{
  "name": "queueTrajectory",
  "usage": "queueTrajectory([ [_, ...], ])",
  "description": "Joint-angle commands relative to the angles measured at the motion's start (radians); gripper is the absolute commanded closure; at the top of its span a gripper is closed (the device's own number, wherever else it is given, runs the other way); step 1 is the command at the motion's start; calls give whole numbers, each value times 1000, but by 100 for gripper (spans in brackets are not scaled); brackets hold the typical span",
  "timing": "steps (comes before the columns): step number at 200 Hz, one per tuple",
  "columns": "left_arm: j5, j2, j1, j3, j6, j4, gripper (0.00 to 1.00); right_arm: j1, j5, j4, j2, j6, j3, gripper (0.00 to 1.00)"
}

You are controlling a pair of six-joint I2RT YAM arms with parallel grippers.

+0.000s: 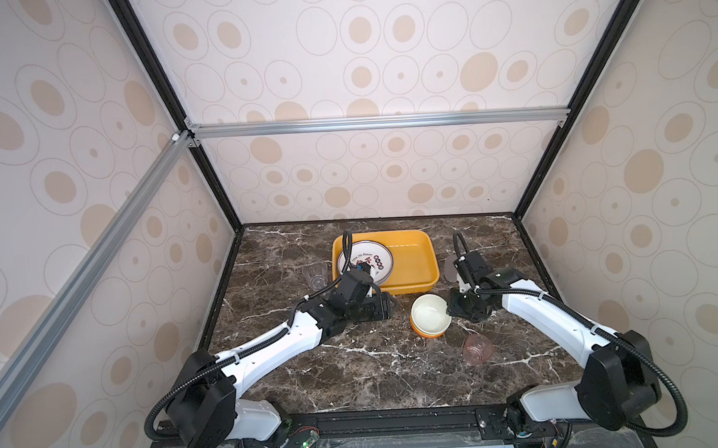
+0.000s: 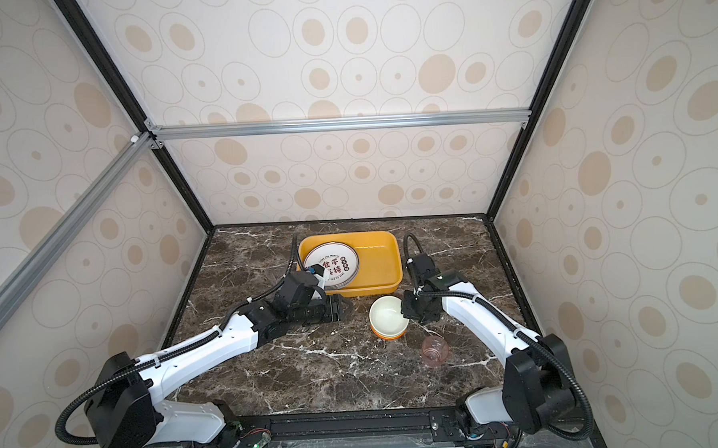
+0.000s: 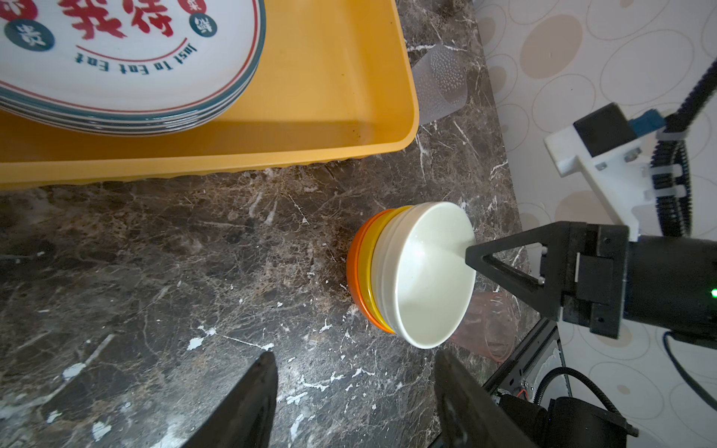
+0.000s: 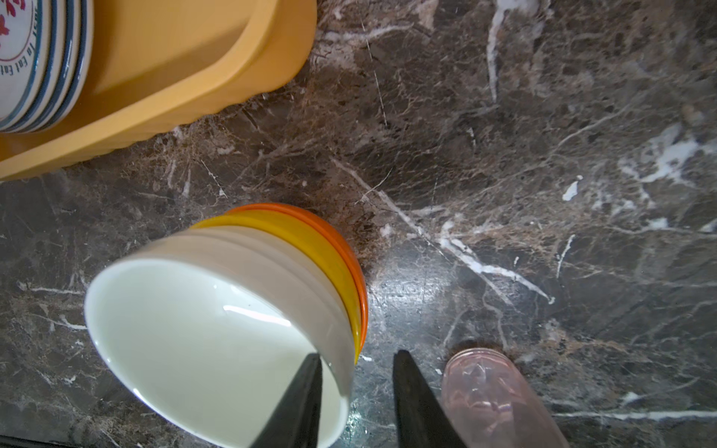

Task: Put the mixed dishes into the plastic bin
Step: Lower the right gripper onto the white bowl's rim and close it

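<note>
Several dishes lie outside the bin, so the job reads as part done. In both top views the yellow-orange bin sits at the far middle of the surface, with a stack of plates in its left half and its right half bare. A stack of bowls stands on the surface just off the bin's near right corner. A clear cup is left of the bin, and a grey cup is right of it, half hidden by the right arm. A pink cup lies nearer and right of the bowls. The right hand is at the bowls' right rim. The left hand hovers high by the bin's near wall, left of the bowls.

From the left wrist, the left hand stands wide with nothing between its fingers, pointing toward the bowls. One finger of the right hand reaches over the rim of the top bowl.

From the right wrist, the right hand straddles the top bowl's wall, one finger inside and the other outside with a gap showing. It is narrow but not yet pinching.

The step in hand looks like picking up the bowls. The next move calls for a firm pinch on the rim, a lift clear of the bin's wall, and a set-down in the bare right half. A rim grip may raise only the top bowl or tip the stack.
</note>
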Motion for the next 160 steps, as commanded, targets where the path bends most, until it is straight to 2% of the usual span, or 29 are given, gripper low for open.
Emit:
queueTrajectory([
  [1, -15, 7, -11, 27, 19, -3, 36, -1, 0, 2, 14, 12, -19, 68],
  [121, -8, 11, -10, 10, 7, 8, 37, 38, 34, 11, 50, 9, -11, 82],
  [160, -7, 9, -11, 8, 5, 8, 37, 51, 56, -5, 44, 6, 2, 91],
])
